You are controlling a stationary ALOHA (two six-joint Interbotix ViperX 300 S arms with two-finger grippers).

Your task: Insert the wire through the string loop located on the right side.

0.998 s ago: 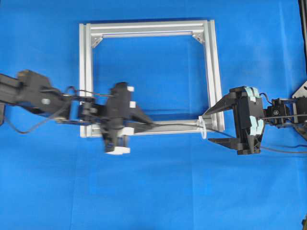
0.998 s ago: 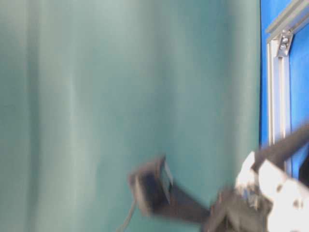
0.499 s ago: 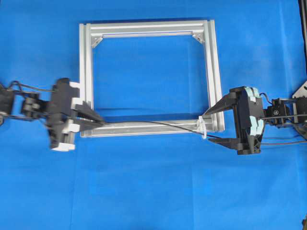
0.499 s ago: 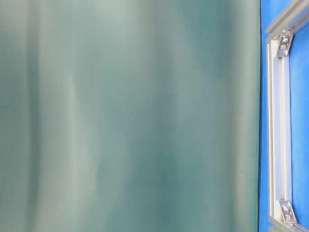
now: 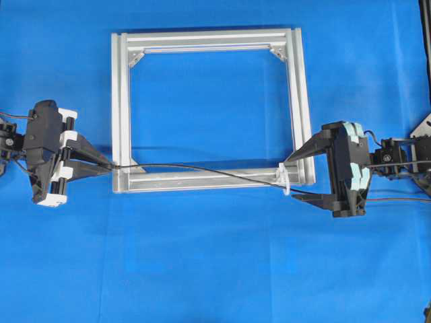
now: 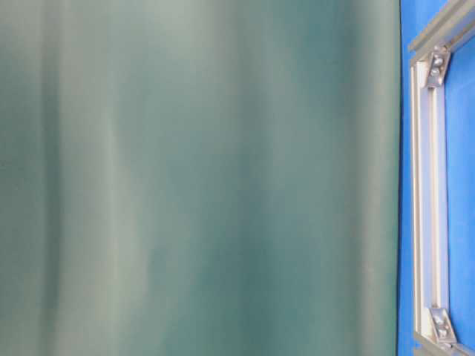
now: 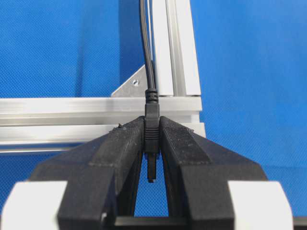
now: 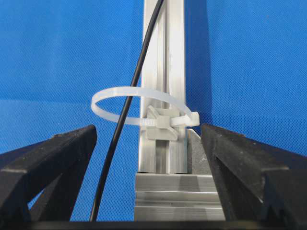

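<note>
Already the wire [image 8: 125, 112] runs through the string loop [image 8: 139, 108] at the frame's [image 5: 209, 40] lower right corner, lying along its bottom bar; left gripper [image 7: 152, 143] clamps the plug at the lower left corner, right gripper [image 5: 304, 176] stands apart, flanking the loop.

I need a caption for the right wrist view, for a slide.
Black wire passing through the white string loop on the aluminium frame.

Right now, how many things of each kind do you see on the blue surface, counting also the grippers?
Metal frame: 1
Wire: 1
String loop: 1
Grippers: 2, the left gripper with jaws shut on the wire's plug, the right gripper with jaws open on either side of the loop
Total: 5
</note>
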